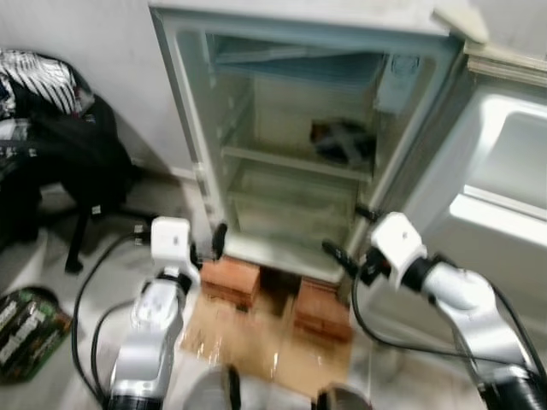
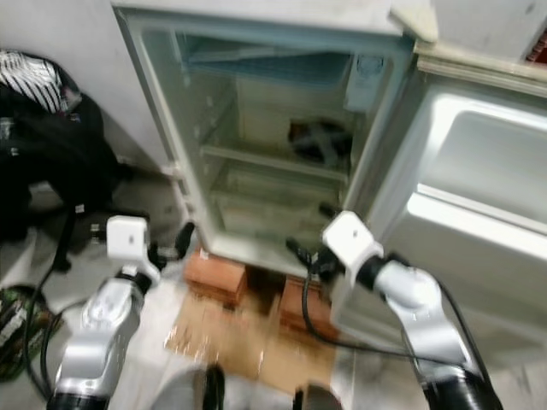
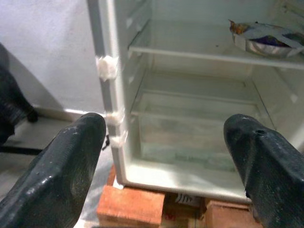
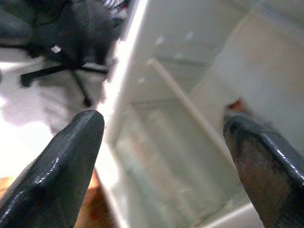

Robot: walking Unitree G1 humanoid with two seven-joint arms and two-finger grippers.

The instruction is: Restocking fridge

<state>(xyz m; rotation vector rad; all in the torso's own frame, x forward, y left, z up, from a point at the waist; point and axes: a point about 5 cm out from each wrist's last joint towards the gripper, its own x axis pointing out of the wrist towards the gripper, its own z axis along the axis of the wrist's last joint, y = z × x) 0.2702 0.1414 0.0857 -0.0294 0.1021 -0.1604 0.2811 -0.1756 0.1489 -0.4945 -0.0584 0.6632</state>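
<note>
We stand before the fridge (image 1: 291,137), its door (image 1: 504,171) swung wide to our right so the whole cabinet is open to us. The fridge sits raised on bricks (image 1: 231,280) laid over cardboard (image 1: 256,342) on the floor, probably to keep its base off the ground.

Our left claw (image 1: 209,248) is held up near the lower left corner of the cabinet, fingers (image 3: 71,161) spread wide with nothing between them. Our right claw (image 1: 342,254) is near the lower right corner, close to the door's hinge side; its fingers (image 4: 66,156) are likewise wide apart and empty. Both point into the fridge, which suits looking over the space before loading it.

The middle shelf (image 3: 190,50) carries one item, a foil-like packet or dish (image 3: 266,40) toward its right end; blur keeps us from naming it better. The lower shelf (image 3: 190,104) and floor of the cabinet look bare.

We judge the restocking barely begun: neither claw carries goods. A dark packet (image 1: 26,329) lies on the floor off to our left in front of a chair (image 1: 60,162), but whether it is stock we cannot tell.
</note>
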